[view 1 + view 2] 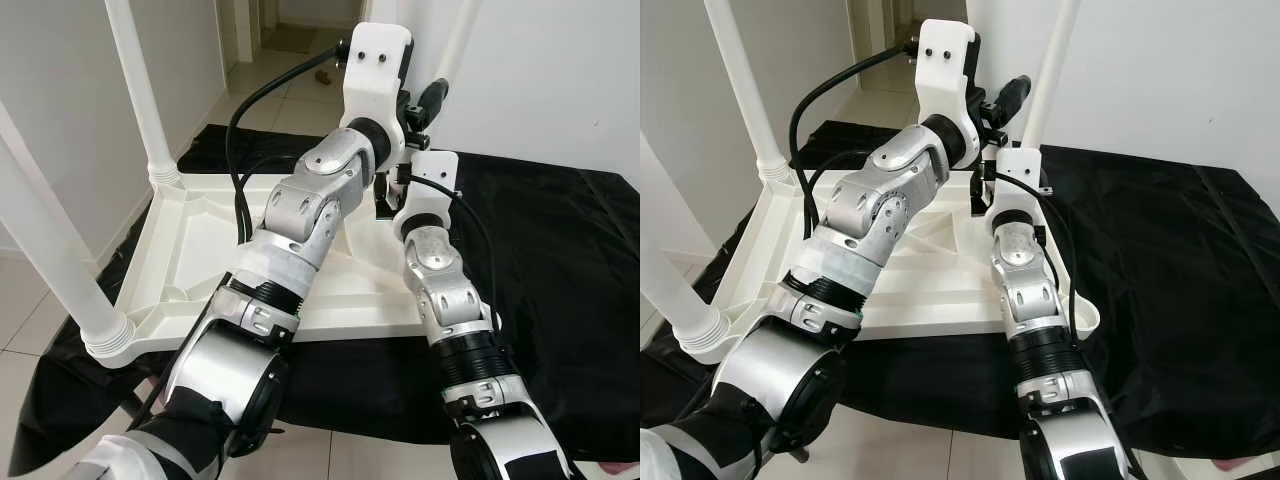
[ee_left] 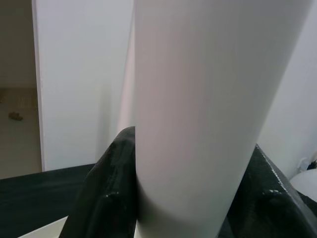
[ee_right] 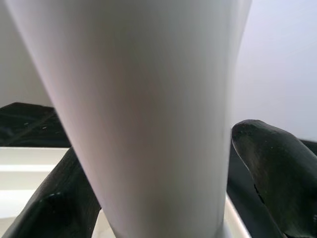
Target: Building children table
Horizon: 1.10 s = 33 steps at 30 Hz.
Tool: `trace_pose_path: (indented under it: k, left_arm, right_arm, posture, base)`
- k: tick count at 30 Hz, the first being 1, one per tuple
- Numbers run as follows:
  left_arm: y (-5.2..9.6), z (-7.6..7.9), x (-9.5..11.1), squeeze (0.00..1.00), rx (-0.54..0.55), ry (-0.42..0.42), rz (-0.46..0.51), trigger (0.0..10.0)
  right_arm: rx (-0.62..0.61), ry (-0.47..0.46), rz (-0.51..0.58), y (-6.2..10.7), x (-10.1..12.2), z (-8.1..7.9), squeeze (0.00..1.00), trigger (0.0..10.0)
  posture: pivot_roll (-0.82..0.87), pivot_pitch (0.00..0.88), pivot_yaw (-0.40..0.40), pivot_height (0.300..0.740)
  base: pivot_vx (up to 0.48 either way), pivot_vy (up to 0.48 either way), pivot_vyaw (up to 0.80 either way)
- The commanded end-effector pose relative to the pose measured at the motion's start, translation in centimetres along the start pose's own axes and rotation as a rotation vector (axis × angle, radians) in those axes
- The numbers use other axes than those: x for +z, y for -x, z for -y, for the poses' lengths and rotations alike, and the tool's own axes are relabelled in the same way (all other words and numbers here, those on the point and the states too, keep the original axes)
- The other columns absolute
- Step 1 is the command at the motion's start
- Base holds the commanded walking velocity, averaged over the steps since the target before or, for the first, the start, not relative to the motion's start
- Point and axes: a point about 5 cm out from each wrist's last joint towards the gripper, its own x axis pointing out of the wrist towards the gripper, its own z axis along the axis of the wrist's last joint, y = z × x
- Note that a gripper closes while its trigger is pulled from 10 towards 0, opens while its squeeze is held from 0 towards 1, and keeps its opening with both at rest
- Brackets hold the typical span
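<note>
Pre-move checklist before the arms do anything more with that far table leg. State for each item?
1. Left pincer around the far leg: ok, a black finger shows on each side of the white tube.
2. Right pincer on the same leg, lower down: ok, its fingers flank the tube near its base.
3. Leg seated in its socket on the upturned tabletop: cannot tell, the arms hide the joint.
4. Other legs upright: ok, far-left leg and near-left leg stand in their collars.
5. Tabletop flat on the black cloth: ok.
6. Fourth corner: cannot tell, hidden behind the right arm.
</note>
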Motion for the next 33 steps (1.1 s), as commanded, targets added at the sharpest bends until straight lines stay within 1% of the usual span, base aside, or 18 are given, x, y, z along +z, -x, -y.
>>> trace_pose_path:
  k: [1,2,3,4,9,15,20,23,24,26,27,29,30,33]
  left_arm:
    - [-0.4,0.3,0.8,0.00,0.012,-0.013,0.029,10.0]
    - [-0.5,0.3,0.9,0.00,0.018,-0.006,0.033,10.0]
    - [-0.5,0.3,0.9,0.00,0.018,-0.006,0.033,10.0]
    - [-0.6,0.5,0.9,0.00,0.017,-0.002,0.032,10.0]
    - [-0.7,0.9,1.0,0.00,0.011,0.004,0.033,10.0]
    - [-0.8,1.1,1.0,0.00,0.003,0.013,0.037,10.0]
    - [-0.8,1.2,1.0,0.00,0.002,0.016,0.037,10.0]
    - [-0.9,1.5,1.0,0.00,-0.011,0.021,0.035,10.0]
    - [-0.9,1.5,1.0,0.00,-0.013,0.022,0.035,10.0]
    - [-0.9,1.6,1.0,0.00,-0.014,0.023,0.036,10.0]
    - [-0.9,1.6,1.0,0.00,-0.015,0.023,0.035,10.0]
    - [-1.0,1.6,0.9,0.00,-0.016,0.022,0.035,10.0]
    - [-1.0,1.7,0.9,0.00,-0.018,0.023,0.034,10.0]
    - [-1.0,1.8,0.9,0.00,-0.021,0.024,0.033,10.0]
  right_arm:
    - [-0.031,0.025,0.016,-0.1,0.2,0.1,0.00,10.0]
    - [-0.063,0.051,0.024,0.0,0.0,0.0,0.00,10.0]
    - [-0.063,0.051,0.024,0.0,0.0,0.0,0.00,10.0]
    - [-0.086,0.085,0.034,0.3,-0.3,-0.2,0.00,10.0]
    - [-0.119,0.118,0.050,0.5,-0.6,-0.5,0.00,10.0]
    - [-0.135,0.115,0.041,0.5,-1.0,-0.9,0.00,10.0]
    - [-0.138,0.113,0.040,0.5,-1.0,-0.9,0.00,10.0]
    - [-0.163,0.111,0.056,0.3,-0.7,-0.8,0.00,10.0]
    - [-0.170,0.112,0.065,0.2,-0.5,-0.8,0.00,9.5]
    - [-0.175,0.115,0.076,0.2,-0.4,-0.8,0.00,9.5]
    - [-0.181,0.111,0.081,0.2,-0.3,-0.7,0.00,8.0]
    - [-0.187,0.104,0.085,0.1,-0.2,-0.6,0.00,8.0]
    - [-0.196,0.090,0.089,0.0,0.0,-0.5,0.00,8.4]
    - [-0.205,0.083,0.097,-0.1,0.2,-0.4,0.00,8.3]
  posture:
    - [-0.01,0.001,-0.036,0.740]
    - [-0.01,0.007,-0.036,0.740]
    - [-0.01,0.007,-0.036,0.740]
    - [-0.01,0.007,-0.036,0.740]
    - [0.00,0.014,-0.038,0.740]
    - [0.01,0.020,-0.040,0.740]
    - [0.01,0.020,-0.040,0.740]
    - [0.00,0.025,-0.039,0.740]
    - [0.00,0.025,-0.039,0.740]
    - [0.00,0.025,-0.039,0.740]
    - [0.00,0.025,-0.038,0.740]
    - [0.00,0.025,-0.038,0.740]
    - [0.00,0.024,-0.038,0.740]
    - [0.00,0.024,-0.038,0.740]
  base:
    - [0.000,0.000,0.00]
    - [0.000,0.000,0.00]
    - [0.000,0.000,0.00]
    - [0.000,0.000,0.00]
    - [0.000,0.000,0.00]
    - [0.000,0.000,0.00]
    - [0.000,0.000,0.00]
    - [0.000,0.000,0.00]
    - [0.000,0.000,0.00]
    - [0.000,0.000,0.00]
    - [0.000,0.000,0.00]
    - [0.000,0.000,0.00]
    - [0.000,0.000,0.00]
    - [0.000,0.000,0.00]
